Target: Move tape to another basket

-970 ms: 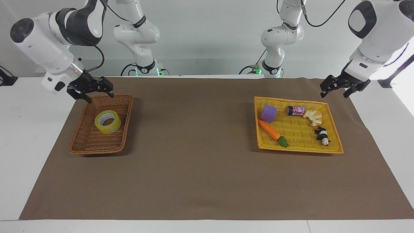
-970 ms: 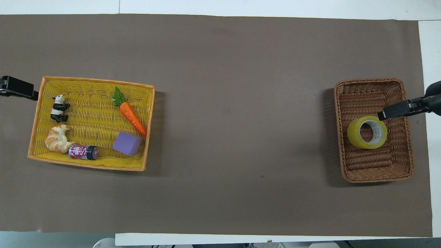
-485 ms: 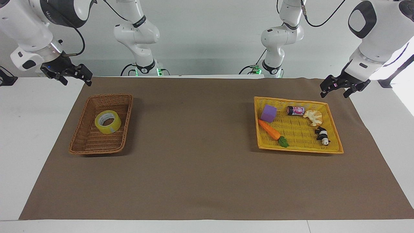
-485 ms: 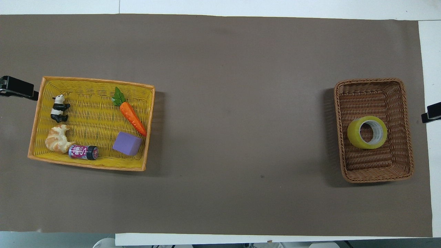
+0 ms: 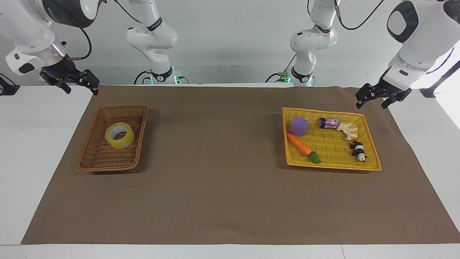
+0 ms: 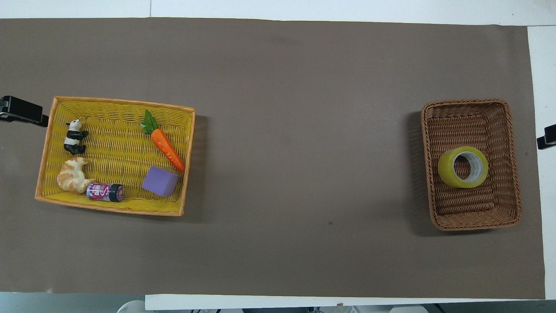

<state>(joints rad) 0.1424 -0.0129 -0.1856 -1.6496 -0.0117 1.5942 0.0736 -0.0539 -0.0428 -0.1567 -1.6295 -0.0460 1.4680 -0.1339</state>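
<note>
We see a white desk [image 5: 14,151] covered almost edge to edge by a brown mat [image 5: 222,187]; two baskets sit on the mat, one toward each end of the desk.

Toward the right arm's end stands the brown wicker basket [image 5: 94,160]; the tape [image 5: 120,135], a ring of yellow packing tape with a white core, lies flat inside it, resting on the basket floor in the half nearer to the robots; nothing is touching it.

Toward the left arm's end sits a flat yellow tray [image 5: 334,166]; in it we find a purple block [image 5: 298,126], a toy carrot [image 5: 300,144], a small can [image 5: 328,123] on its side, a croissant [image 5: 348,130] and a panda figure [image 5: 358,150]; the block and the can lie nearer to the robots, the panda and the carrot's green leaves farther out.

The right gripper [image 5: 79,88] hangs in the air over the desk end nearest the right arm's base, just off the mat's edge and well clear of the wicker basket; its fingers are spread wide and hold nothing.

The left gripper [image 5: 371,103] hovers over the mat's end nearest the left arm's base, beside the yellow tray; its fingers are also spread apart and empty.
</note>
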